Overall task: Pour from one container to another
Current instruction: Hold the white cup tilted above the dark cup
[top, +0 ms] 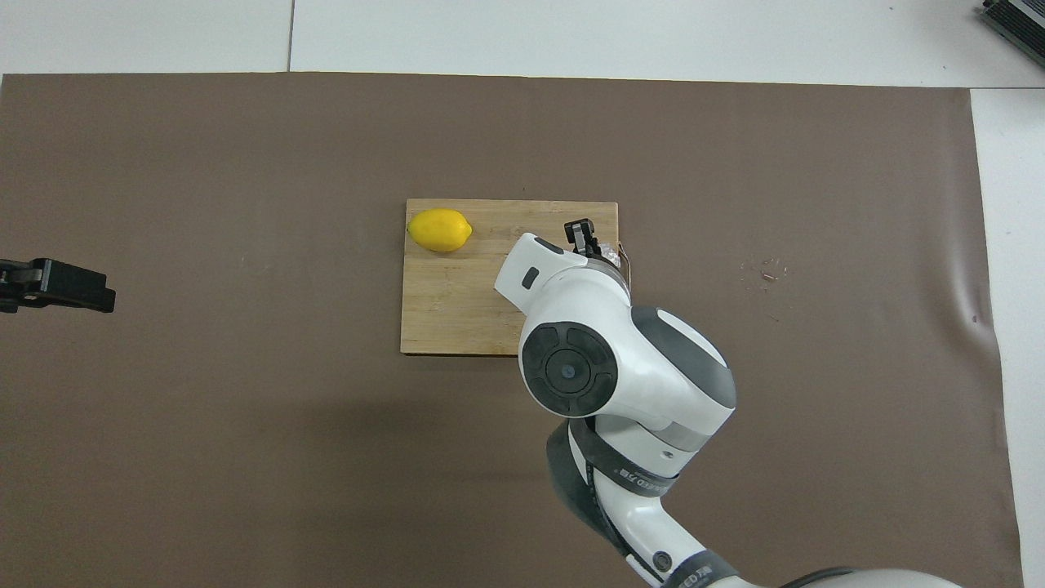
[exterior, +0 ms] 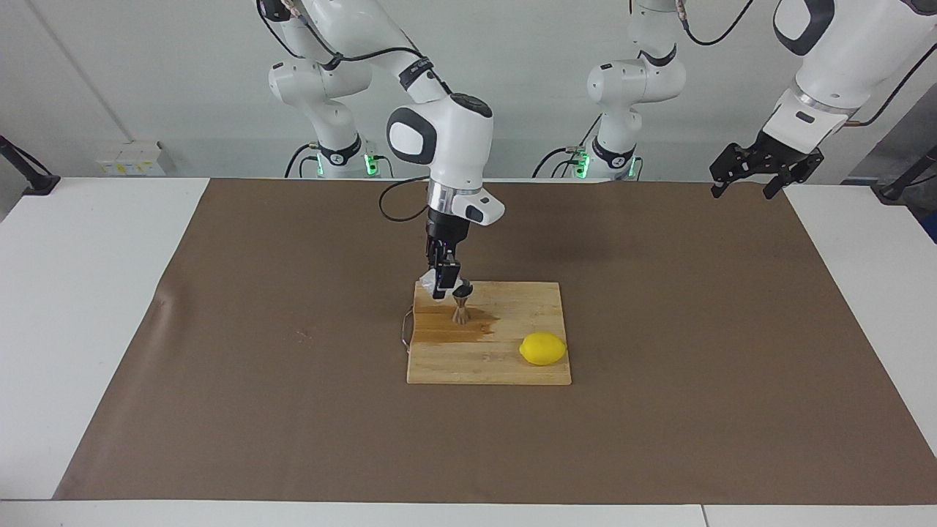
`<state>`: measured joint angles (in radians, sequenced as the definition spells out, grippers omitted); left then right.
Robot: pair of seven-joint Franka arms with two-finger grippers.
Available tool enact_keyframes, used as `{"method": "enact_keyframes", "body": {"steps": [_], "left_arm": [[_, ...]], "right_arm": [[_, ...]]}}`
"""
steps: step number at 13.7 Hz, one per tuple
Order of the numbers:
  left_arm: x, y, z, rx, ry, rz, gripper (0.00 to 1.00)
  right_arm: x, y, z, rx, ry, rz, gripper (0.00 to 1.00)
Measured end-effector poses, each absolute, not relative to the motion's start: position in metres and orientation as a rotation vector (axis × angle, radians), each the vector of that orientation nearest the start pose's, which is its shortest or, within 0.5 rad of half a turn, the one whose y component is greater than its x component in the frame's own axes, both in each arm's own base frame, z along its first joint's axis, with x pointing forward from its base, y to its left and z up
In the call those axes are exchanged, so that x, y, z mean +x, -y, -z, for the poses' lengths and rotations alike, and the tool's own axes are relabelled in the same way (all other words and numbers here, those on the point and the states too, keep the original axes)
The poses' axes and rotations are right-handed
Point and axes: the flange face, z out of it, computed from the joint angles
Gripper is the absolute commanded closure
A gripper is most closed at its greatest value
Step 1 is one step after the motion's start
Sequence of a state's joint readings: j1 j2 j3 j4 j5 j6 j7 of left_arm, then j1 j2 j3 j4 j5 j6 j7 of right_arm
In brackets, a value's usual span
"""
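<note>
A small whitish translucent cup (exterior: 430,279) is held clamped in the right end effector (exterior: 441,284), above the corner of a wooden cutting board (exterior: 512,366) that lies near the middle of the table. The cup is tilted, and what it holds cannot be made out. Just beside it, a small steel jigger (exterior: 461,305) stands upright on the board, its upper cone close under the end effector's fingertips. Whether anything is in the jigger cannot be told. A dark wet stain (exterior: 457,331) spreads over the board around the jigger's foot and toward the right arm's end. A yellow lemon (exterior: 543,348) rests on the same board, farther from the robots than the jigger and toward the left arm's end. The board lies on a brown mat (exterior: 293,410) that covers the table (exterior: 66,293). The left end effector (exterior: 758,176) is held waiting in the air over the mat's edge at the left arm's end, its fingers spread apart and nothing between them.
</note>
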<state>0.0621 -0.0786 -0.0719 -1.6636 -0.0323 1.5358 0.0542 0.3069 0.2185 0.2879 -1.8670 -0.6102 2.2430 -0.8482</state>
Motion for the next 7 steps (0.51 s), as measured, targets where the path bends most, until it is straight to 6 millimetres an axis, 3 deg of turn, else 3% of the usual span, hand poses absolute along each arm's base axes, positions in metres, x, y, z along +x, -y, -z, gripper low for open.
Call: {"method": "enact_keyframes", "body": {"steps": [7], "left_arm": [[0.5252,0.0102,-0.6203,-3.167,-0.101,-0.077,0.00]], "right_arm": [[0.5405,-0.3275,-0.4288,1.772,-2.038,-0.199,0.55]]}}
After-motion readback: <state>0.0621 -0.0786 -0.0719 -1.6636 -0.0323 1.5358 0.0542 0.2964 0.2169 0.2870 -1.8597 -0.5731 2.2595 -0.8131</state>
